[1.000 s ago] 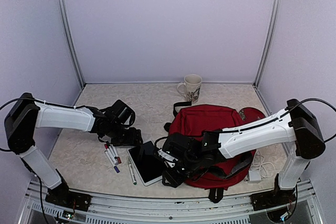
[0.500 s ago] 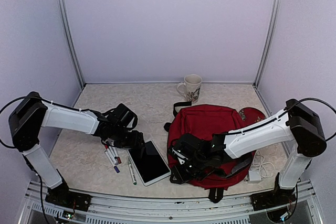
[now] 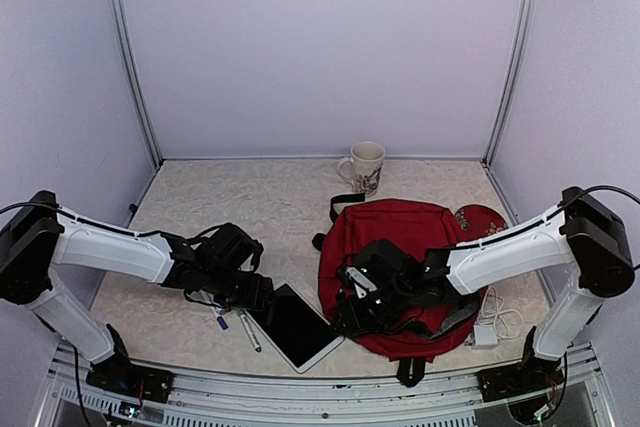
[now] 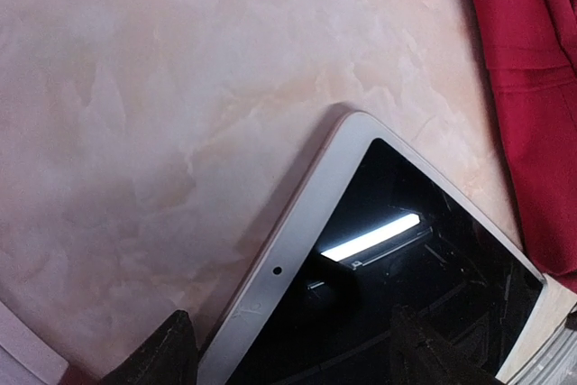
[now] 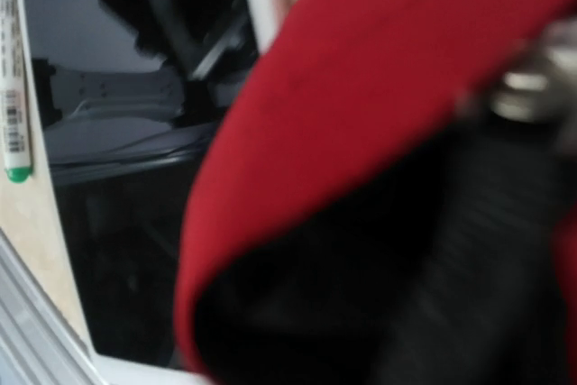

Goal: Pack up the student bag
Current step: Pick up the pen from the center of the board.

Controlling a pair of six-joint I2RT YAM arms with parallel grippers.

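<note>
Red bag (image 3: 395, 232) lies lower right of centre in top view, R arm stretched low leftward across it w/ R gripper (image 3: 350, 297) at its left edge, grip can't be told (blurred), L arm low, reaching rightward, L gripper (image 3: 262, 292) spread over tablet (image 3: 300, 327) end.

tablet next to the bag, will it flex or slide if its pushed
The tablet probably stays rigid: it lies as a flat slab with a straight white rim. It likely slides easily on the smooth table. Its glossy screen looks slippery and breakable.
</note>
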